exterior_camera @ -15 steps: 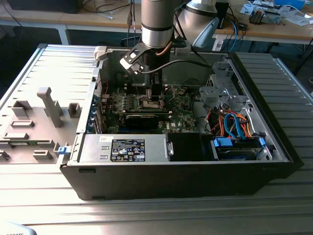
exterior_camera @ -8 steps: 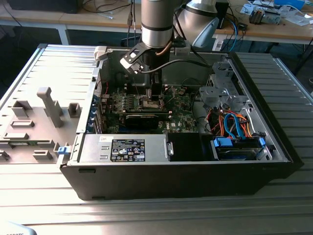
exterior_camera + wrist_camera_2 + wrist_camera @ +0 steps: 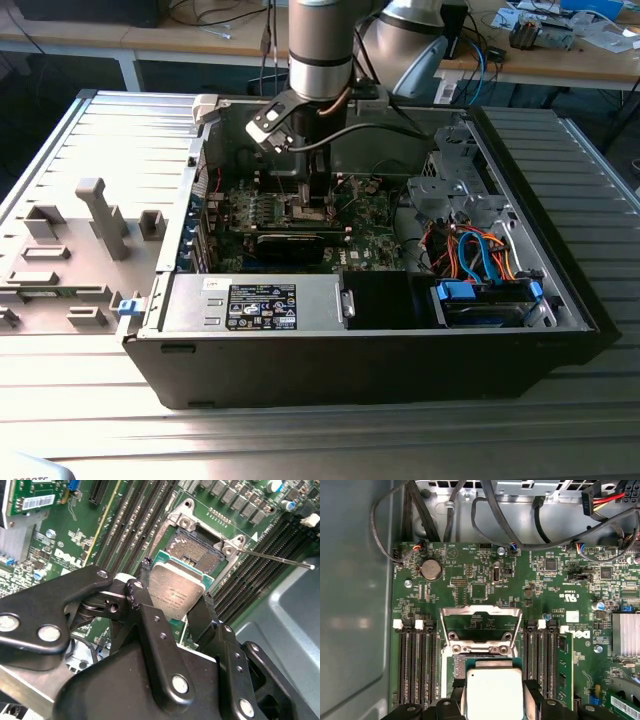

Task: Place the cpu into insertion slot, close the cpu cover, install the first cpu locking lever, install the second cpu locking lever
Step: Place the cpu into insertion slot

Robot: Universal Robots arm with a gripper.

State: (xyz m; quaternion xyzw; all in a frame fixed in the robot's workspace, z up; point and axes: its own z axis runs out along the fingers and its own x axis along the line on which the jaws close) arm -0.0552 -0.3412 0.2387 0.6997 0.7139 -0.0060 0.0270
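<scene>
jaws: black, clenched on opposite edges of the small square silver-grey metal-topped cpu [image 3: 177, 592] | cpu: over the open socket [image 3: 192, 550] of the green motherboard [image 3: 485, 575], seated or not cannot tell | thin silvery metal-frame cpu cover [image 3: 481, 611]: swung up open

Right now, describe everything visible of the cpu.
The cpu is a small flat square chip with a dull silver-grey metal top bearing faint print, and a green board edge peeks out around it. It is clamped on two opposite sides between the black jaws of the gripper. It sits over the open socket on the motherboard, partly covering it. Whether it is seated I cannot tell. The cpu cover stands open beyond it.
</scene>
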